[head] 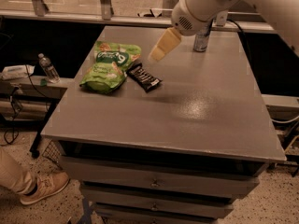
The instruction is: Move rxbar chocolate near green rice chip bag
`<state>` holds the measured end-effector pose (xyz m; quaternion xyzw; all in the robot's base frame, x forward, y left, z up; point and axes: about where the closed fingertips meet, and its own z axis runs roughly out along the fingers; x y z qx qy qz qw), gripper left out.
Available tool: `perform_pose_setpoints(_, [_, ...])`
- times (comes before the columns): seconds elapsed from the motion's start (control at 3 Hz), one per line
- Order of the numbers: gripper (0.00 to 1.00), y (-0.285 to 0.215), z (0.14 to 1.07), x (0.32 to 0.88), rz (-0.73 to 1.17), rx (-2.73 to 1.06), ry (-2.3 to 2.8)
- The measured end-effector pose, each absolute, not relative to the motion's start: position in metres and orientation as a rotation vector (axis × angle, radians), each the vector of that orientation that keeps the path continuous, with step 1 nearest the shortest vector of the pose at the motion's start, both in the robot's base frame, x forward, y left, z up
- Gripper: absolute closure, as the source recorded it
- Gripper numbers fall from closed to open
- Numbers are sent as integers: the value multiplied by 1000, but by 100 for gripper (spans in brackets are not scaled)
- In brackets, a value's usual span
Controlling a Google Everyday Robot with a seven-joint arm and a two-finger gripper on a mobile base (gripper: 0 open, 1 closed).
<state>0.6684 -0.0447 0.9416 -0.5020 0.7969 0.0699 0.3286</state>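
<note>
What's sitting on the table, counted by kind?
Snack bags: 1, the green rice chip bag
Bars: 1, the rxbar chocolate
Cans: 1, the silver can
Total: 3
The tool hangs over the table, just behind the bar.

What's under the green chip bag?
The green rice chip bag lies on the grey table; anything beneath it is hidden. The rxbar chocolate lies beside it, and the gripper hovers nearby.

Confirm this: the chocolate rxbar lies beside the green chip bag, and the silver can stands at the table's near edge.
One thing is wrong: the camera view shows the silver can at the table's far edge. The rxbar does lie beside the green chip bag, the claw hovering behind it.
</note>
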Motion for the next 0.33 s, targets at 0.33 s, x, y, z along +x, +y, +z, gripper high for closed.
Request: perform_pose_setpoints(0.33, [0, -94, 935, 667, 180, -1187, 2146])
